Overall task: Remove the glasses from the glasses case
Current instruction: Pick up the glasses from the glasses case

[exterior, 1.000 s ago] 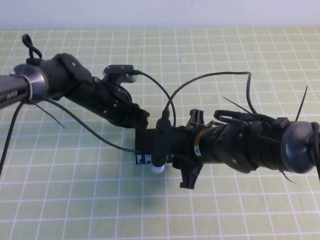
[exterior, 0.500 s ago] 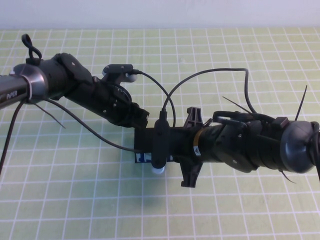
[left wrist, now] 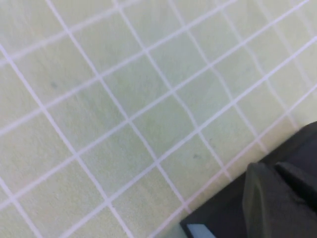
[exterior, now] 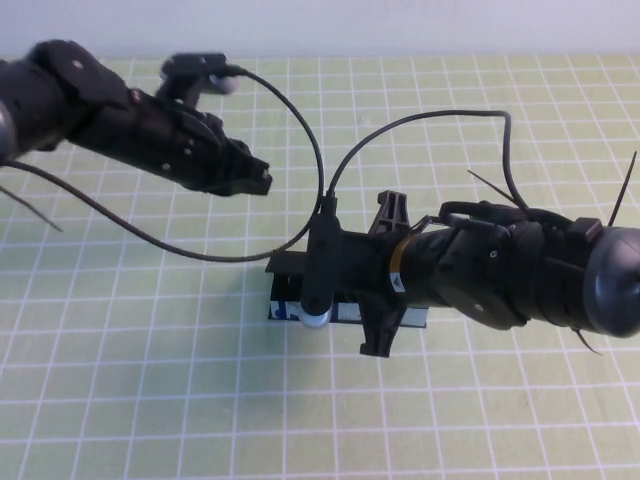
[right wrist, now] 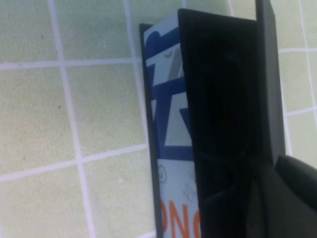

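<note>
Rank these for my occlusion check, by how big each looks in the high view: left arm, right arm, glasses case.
1. Right arm, its right gripper over the case; nearness to the camera may inflate it.
2. Left arm, its left gripper above the mat, away from the case; close to the first.
3. Glasses case, mostly hidden.

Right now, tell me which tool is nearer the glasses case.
Right. The right tool is over the glasses case, hiding most of it; the left tool hovers apart, farther back on the left.
</note>
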`<state>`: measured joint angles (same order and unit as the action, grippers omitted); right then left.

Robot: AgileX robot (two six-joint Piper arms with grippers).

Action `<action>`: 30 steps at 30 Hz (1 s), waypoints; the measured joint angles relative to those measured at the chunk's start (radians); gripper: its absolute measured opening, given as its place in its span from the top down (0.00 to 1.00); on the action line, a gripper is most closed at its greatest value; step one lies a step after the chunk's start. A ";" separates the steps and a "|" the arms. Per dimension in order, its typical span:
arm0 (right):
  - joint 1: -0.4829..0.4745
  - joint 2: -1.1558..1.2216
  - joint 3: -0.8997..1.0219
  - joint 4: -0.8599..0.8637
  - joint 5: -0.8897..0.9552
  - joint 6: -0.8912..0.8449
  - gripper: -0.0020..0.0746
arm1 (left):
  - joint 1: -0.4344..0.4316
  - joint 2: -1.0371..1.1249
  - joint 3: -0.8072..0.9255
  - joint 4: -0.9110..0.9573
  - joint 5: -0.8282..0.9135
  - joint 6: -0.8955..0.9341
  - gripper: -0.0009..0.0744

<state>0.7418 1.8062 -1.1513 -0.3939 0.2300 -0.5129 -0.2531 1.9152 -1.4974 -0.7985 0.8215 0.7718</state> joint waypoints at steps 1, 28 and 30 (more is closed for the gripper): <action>0.000 -0.005 0.000 0.000 0.006 0.000 0.97 | 0.012 -0.031 0.012 -0.017 0.002 0.024 0.99; -0.005 -0.027 -0.006 0.002 0.019 0.007 0.98 | 0.127 0.063 0.511 -0.774 0.261 1.230 0.99; -0.005 -0.027 -0.006 0.002 0.019 0.007 0.98 | 0.127 0.083 0.496 -0.794 0.261 1.245 0.99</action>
<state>0.7363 1.7794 -1.1575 -0.3919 0.2494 -0.5054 -0.1262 1.9978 -1.0015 -1.5927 1.0830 2.0168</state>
